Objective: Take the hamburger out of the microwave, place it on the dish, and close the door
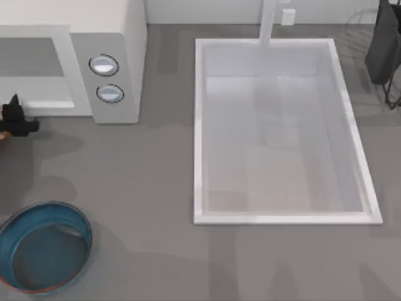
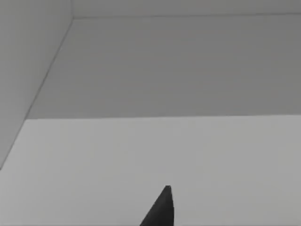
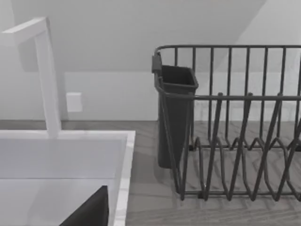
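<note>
1. Left gripper (image 1: 17, 119): at the top view's far left edge, just in front of the microwave's open cavity. Dark fingertips point toward the opening. Whether the fingers are apart, together or clamped on anything, I cannot tell. A small orange-brown speck sits at the frame edge beside it; possibly the hamburger, too cut off to confirm
2. Left wrist view: one dark fingertip (image 2: 162, 207) over a pale flat floor meeting plain walls, which reads as the inside of the microwave. No food is visible on that floor
3. Microwave (image 1: 116, 37): white-grey box at the table's upper left, two round knobs (image 1: 104, 65) on its panel, cavity to their left
4. Dish (image 1: 44, 254): blue bowl with a reddish rim, lower left, well apart from the gripper and nearer the front edge. Nothing lies in it
5. Sink (image 1: 282, 132): large white basin at centre right, faucet (image 3: 44, 75) at its far side
6. Right arm (image 1: 385, 44): parked at the upper right; its wrist view shows a dark wire rack (image 3: 235, 127) with a cutlery cup
7. Step in hand, judged: reaching into the cavity for the hamburger. Keep the wrist level; once the hamburger is held, clear the cavity lip before swinging, descend over the dish centre, and release low
</note>
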Robot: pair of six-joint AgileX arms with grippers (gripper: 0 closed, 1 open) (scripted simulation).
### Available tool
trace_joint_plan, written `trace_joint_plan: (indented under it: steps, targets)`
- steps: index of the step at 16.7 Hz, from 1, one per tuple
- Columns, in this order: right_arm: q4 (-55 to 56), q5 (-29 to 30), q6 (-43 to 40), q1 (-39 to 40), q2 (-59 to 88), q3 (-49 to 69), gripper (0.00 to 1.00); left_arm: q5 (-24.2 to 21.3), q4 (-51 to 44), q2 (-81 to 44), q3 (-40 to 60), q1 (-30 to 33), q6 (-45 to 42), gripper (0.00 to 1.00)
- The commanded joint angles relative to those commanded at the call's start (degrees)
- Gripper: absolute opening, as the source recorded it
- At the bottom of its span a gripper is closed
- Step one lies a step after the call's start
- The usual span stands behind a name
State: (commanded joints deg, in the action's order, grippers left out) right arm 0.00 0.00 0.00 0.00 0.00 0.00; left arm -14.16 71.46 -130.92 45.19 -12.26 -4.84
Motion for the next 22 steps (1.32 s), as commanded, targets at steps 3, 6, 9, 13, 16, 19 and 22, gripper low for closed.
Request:
trace_joint_plan:
  steps: [3, 6, 9, 13, 16, 19, 22]
  targets:
    - [0.00, 0.00, 0.00, 0.00, 0.00, 0.00, 1.00, -0.19, 1.33, 0.99, -1.75, -0.21, -0.06, 0.00]
    - [0.00, 0.00, 0.00, 0.00, 0.00, 0.00, 1.00, -0.12, 1.21, 0.85, -1.49, 0.15, -0.13, 0.00]
    - [0.00, 0.00, 0.00, 0.00, 0.00, 0.00, 1.00, -0.10, -0.60, 2.80, -1.24, 0.15, -0.13, 0.00]
    - [0.00, 0.00, 0.00, 0.00, 0.00, 0.00, 1.00, -0.01, -8.32, 10.25, -0.87, 0.13, -0.16, 0.00]
    - [0.00, 0.00, 0.00, 0.00, 0.00, 0.00, 1.00, 0.08, -15.28, 16.77, -0.64, 0.11, -0.20, 0.00]
    - [0.00, 0.00, 0.00, 0.00, 0.00, 0.00, 1.00, 0.15, -20.68, 21.80, -0.49, 0.10, -0.23, 0.00]
    - [0.00, 0.00, 0.00, 0.00, 0.00, 0.00, 1.00, 0.17, -22.38, 23.37, -0.44, 0.09, -0.24, 0.00]
